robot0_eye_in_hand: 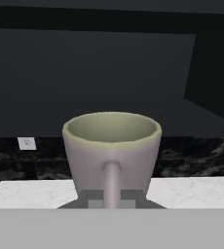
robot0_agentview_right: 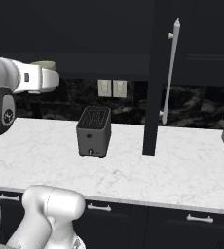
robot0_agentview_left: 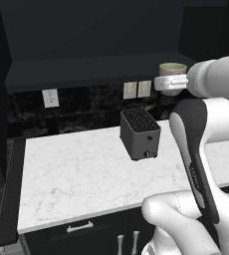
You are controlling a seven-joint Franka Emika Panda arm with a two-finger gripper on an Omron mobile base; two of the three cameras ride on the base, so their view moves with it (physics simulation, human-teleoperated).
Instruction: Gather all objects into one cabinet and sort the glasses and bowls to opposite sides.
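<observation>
Spanning the near part of the scene, the white marble counter (robot0_agentview_left: 76, 174) runs left to right under a black wall cabinet (robot0_agentview_left: 96, 69), whose dark inner shelf sits above the backsplash. In the right base view the cabinet's tall door (robot0_agentview_right: 155, 73) stands edge-on, its long silver bar handle (robot0_agentview_right: 170, 73) running vertically along it. A dark grey toaster (robot0_agentview_left: 140, 133) with 2 slots stands on the counter toward the far side, below 2 pale wall outlets (robot0_agentview_left: 137, 89).

The arm reaches up toward the shelf, and the gripper (robot0_eye_in_hand: 112, 197) is clamped narrowly on the handle of the pale beige-grey mug (robot0_eye_in_hand: 112, 151). The mug is upright, its opening facing up and its greenish inside visible in the hand view. In the left base view it sits at shelf height at the cabinet's right end, above and right of the toaster, with the counter well below.
</observation>
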